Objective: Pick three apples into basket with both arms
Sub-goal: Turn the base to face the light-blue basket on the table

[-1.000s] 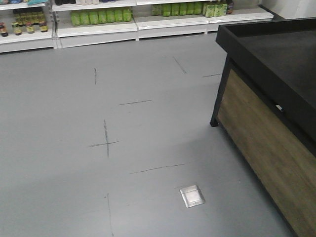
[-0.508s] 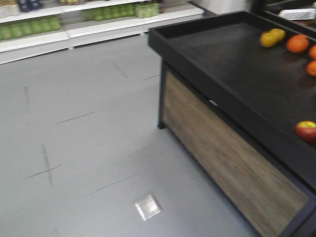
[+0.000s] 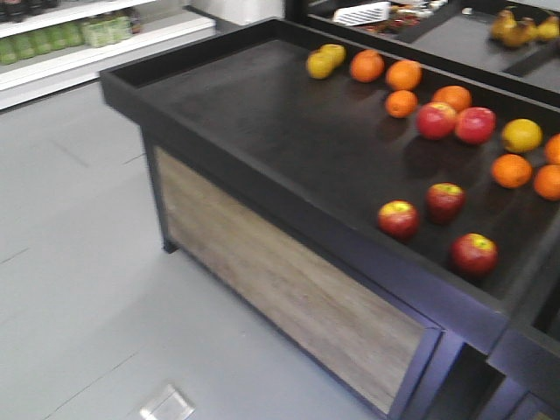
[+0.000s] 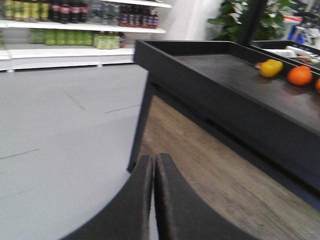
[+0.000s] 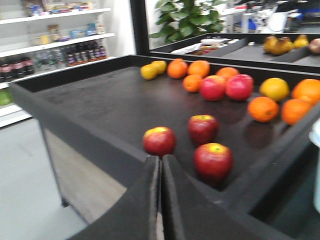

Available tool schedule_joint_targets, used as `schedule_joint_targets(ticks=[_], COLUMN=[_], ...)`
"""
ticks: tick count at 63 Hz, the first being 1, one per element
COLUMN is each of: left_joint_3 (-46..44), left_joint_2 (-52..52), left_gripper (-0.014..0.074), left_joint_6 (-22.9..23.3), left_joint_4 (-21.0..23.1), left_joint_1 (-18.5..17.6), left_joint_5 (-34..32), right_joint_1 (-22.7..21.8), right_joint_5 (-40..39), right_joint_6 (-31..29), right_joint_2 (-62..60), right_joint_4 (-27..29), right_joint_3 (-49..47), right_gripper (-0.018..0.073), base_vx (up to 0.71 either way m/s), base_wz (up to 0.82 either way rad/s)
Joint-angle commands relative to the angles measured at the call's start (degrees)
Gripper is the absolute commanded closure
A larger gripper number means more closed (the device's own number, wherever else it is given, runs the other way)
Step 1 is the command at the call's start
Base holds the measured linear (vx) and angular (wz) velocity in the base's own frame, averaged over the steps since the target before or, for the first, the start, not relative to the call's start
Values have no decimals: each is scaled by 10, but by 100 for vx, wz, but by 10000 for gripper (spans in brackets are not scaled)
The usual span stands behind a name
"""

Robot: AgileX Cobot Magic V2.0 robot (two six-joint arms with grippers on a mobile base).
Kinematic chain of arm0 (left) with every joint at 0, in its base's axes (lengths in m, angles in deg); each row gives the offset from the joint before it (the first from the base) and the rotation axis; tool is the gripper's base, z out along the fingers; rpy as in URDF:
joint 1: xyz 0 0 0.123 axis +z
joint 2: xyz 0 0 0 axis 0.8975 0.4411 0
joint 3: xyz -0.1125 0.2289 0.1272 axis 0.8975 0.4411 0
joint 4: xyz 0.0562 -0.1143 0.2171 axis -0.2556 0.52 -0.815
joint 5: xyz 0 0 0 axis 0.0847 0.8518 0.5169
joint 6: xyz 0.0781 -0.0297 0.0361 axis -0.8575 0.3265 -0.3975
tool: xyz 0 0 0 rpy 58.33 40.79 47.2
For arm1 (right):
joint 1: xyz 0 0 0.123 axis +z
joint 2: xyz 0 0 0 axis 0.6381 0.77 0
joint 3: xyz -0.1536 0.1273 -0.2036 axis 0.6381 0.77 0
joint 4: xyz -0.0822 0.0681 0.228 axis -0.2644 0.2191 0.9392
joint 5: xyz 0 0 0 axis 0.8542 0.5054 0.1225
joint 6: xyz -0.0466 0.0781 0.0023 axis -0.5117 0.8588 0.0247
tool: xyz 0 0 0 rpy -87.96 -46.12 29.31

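Three dark red apples lie near the front rim of the black display table (image 3: 262,188): one on the left (image 3: 399,219), one behind it (image 3: 445,200), one on the right (image 3: 473,254). The right wrist view shows them too, left apple (image 5: 159,140), middle apple (image 5: 202,128), right apple (image 5: 213,160). My right gripper (image 5: 161,159) is shut and empty, just short of the table's rim below the left apple. Beside the table's wooden side panel, my left gripper (image 4: 153,157) hangs shut and empty over the floor. A pale blue-white sliver (image 5: 315,165) at the frame edge may be the basket.
Two brighter red apples (image 3: 455,122), several oranges (image 3: 402,74) and yellow fruits (image 3: 325,59) lie farther back on the table. A white slotted container (image 3: 360,13) sits on a second table behind. Shelves of bottles (image 4: 75,37) line the far wall across grey floor (image 3: 70,262).
The front view has swung right: the table went from the right edge to filling the frame, and the fruit on it came into view. The floor and shelves slid off to the left.
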Motion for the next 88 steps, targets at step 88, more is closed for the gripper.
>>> schedule_joint_targets(ticks=[88], left_joint_3=[5], left_joint_2=[-9], left_gripper=[603], left_joint_6=[5], left_joint_4=[-1], left_joint_1=[-1], left_joint_5=[-39], right_joint_1=[-3], right_joint_5=[-45], right_joint_6=[-7], right_joint_2=[-7], right_joint_4=[-6], right_joint_3=[8], right_gripper=[564], base_vx=[9], base_wz=[-42])
